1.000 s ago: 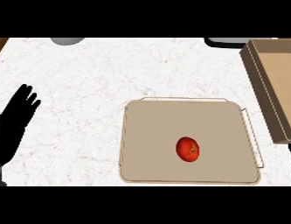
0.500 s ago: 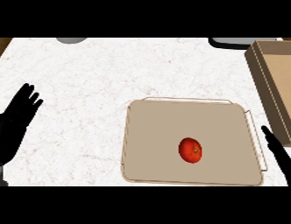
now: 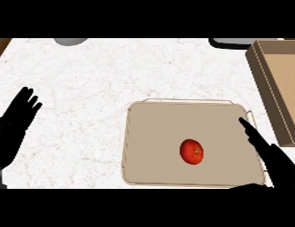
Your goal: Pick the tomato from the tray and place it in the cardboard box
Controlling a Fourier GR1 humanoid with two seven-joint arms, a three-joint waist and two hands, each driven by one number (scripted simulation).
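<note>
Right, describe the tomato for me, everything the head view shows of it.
The tomato is a small, smooth, glossy red oval with a tiny dark spot near its right side. It lies whole on the flat beige tray, about at the tray's middle, slightly toward its near edge. Only the tray touches it. The right hand, fingers straight, is over the tray's right edge, apart from the tomato.

- The cardboard box (image 3: 287, 93) runs off the right edge; its left wall and parts of its far wall and floor show.
- The right hand (image 3: 274, 162) covers the tray's (image 3: 156, 146) right rim and lower right corner, and its wrist is cut off below.
- The left hand (image 3: 5, 131) is cut by the left edge.
- A grey round object (image 3: 71, 41) and a dark object (image 3: 231, 43) are cropped at the top, too little to name.
</note>
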